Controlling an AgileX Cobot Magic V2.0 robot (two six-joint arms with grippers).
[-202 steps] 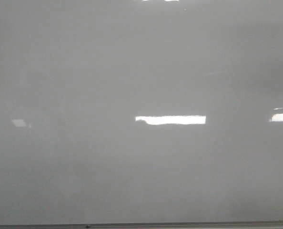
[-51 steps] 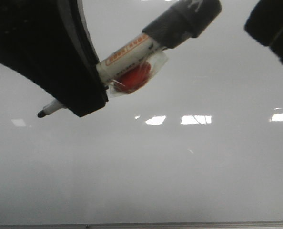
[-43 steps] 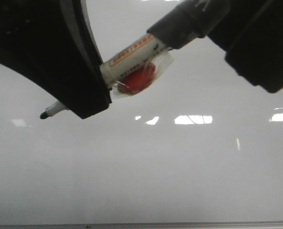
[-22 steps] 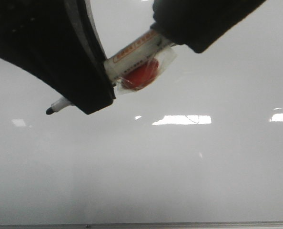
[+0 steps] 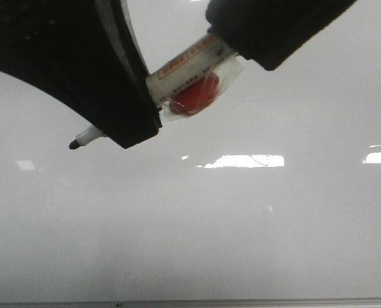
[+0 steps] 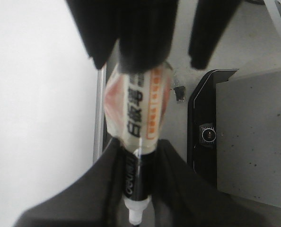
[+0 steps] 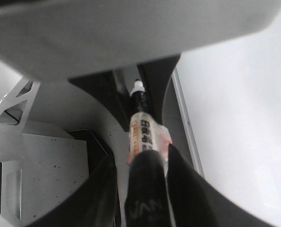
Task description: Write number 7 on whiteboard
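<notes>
Glossy grey whiteboard (image 5: 242, 244); metal edge strip (image 5: 254, 301) below.

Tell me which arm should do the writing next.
Probably right: the left end effector grips the marker close to the bare tip, while the right end effector holds the far end.

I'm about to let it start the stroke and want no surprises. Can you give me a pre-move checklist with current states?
1. Marker uncapped, tip exposed: ok.
2. Right gripper clamped on the marker: ok.
3. Left gripper off the marker: not ok, it grips close to the tip.
4. Whiteboard clean, no number 7 drawn: ok.
5. Tip touching the board: cannot tell.
</notes>
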